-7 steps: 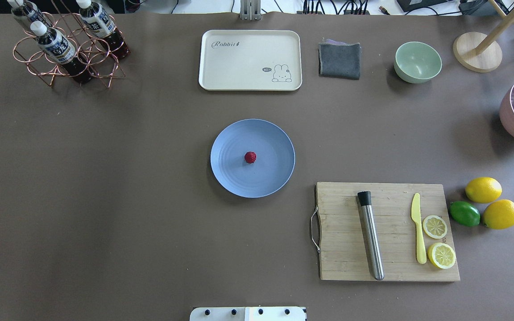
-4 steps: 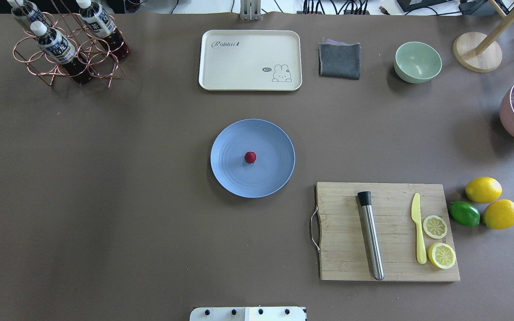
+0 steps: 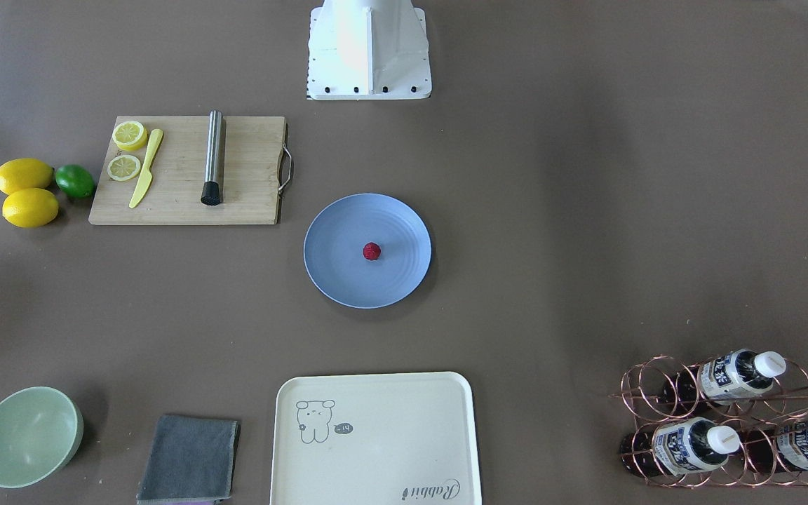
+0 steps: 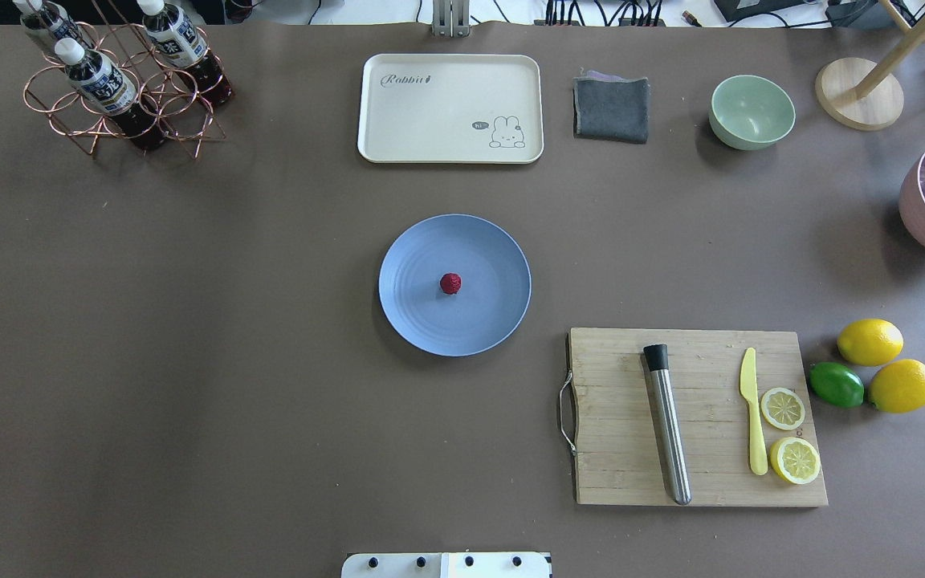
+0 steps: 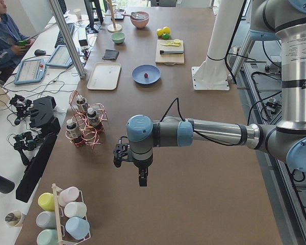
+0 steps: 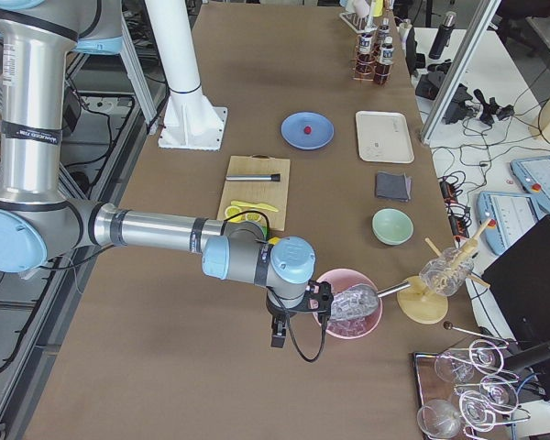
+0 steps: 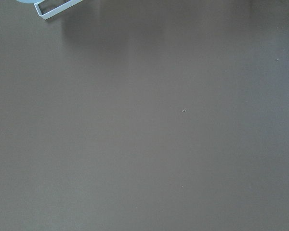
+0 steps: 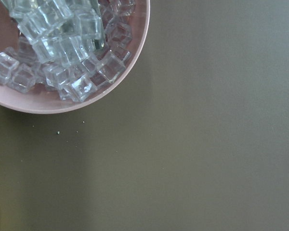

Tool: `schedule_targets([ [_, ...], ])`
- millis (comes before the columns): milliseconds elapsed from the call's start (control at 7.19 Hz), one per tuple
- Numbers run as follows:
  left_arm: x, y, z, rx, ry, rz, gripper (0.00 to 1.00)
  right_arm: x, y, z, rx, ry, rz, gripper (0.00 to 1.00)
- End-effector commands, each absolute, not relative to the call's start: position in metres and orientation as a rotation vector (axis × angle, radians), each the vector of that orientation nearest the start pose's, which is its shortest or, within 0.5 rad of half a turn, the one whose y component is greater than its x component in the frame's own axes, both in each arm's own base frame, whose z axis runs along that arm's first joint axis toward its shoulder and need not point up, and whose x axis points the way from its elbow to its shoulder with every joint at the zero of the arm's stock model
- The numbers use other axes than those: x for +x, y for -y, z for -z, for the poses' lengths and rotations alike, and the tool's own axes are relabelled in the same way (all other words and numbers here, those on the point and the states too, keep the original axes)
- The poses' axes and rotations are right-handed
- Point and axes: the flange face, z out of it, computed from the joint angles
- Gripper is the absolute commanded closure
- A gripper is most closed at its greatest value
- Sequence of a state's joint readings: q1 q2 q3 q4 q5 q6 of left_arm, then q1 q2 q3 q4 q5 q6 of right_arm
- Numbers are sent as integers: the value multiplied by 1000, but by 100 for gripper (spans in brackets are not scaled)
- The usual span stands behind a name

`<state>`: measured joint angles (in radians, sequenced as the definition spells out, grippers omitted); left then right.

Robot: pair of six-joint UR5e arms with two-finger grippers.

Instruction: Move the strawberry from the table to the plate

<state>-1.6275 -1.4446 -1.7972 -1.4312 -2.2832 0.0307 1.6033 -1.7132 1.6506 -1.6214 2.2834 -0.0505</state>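
Observation:
The dark-red strawberry (image 4: 450,282) (image 3: 372,251) lies in the middle of the light-blue plate (image 4: 495,321) (image 3: 334,277) at the centre of the table (image 4: 189,361). Neither gripper appears in the overhead or front view. Only the side views show them. My left gripper (image 5: 141,177) hangs over bare table far from the plate, past the bottle rack. Over at the other end my right gripper (image 6: 277,335) hangs beside the pink bowl of ice. Whether either one is open or shut I cannot tell. Both wrist views show no fingers.
A cutting board (image 4: 615,466) carries a steel muddler (image 4: 669,433), a yellow knife (image 4: 751,409) and lemon slices (image 4: 793,459). Lemons and a lime (image 4: 836,384) lie beside it. At the back stand a cream tray (image 4: 450,108), grey cloth (image 4: 611,108), green bowl (image 4: 751,111) and bottle rack (image 4: 121,80).

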Motion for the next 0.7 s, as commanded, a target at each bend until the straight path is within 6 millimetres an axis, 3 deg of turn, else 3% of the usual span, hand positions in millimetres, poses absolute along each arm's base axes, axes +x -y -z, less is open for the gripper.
schedule_targets([
  [0, -93, 429, -623, -5, -716, 39, 2, 80, 418, -695, -83, 716, -21, 0],
  [556, -92, 428, -624, -7, -717, 39, 2, 78, 417, -697, -88, 716, -16, 0],
])
